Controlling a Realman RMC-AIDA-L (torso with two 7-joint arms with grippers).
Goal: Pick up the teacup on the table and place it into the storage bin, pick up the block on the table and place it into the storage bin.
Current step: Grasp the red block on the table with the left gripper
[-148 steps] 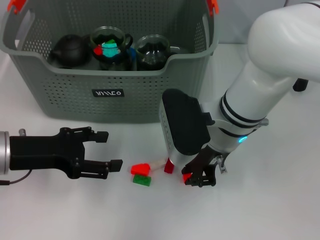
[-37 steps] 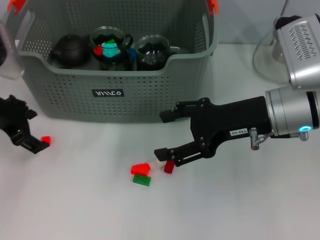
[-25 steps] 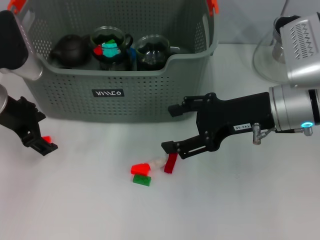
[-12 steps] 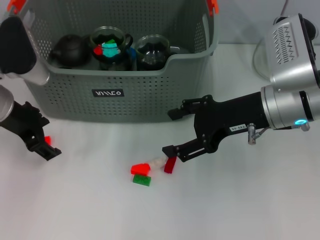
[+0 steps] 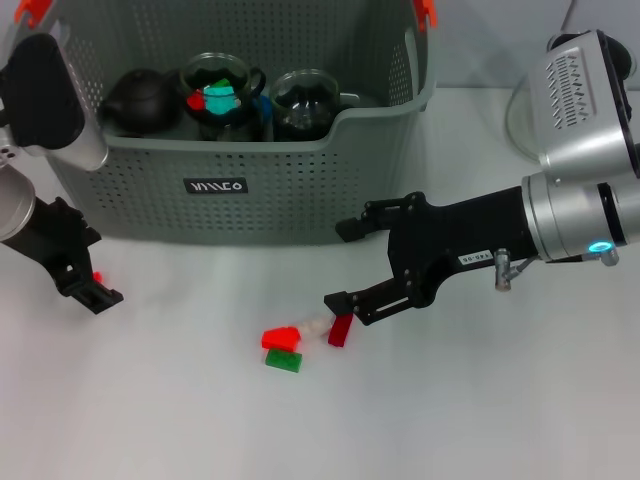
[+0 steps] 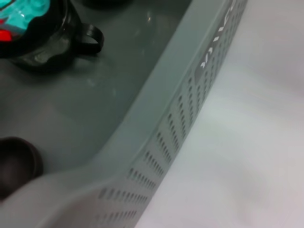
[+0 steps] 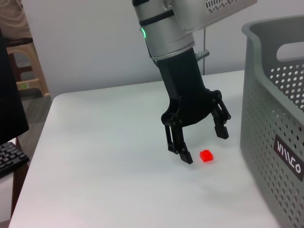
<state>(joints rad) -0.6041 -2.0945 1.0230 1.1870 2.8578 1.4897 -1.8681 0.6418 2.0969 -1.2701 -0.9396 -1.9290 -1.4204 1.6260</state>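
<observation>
White table (image 5: 480, 420) carries: bin (image 5: 150, 195) at back; red (image 5: 281, 338), green (image 5: 283, 361), dark red (image 5: 340, 329) blocks mid-front; small red block (image 7: 206, 156) far left.

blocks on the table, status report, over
Left gripper open, over a small red block in front of the storage bin's left end. Right gripper open beside a dark red block. Red and green blocks lie close by.

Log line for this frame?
left gripper: open, over red block | right gripper: open, by dark red block | storage bin: teapots inside
</observation>
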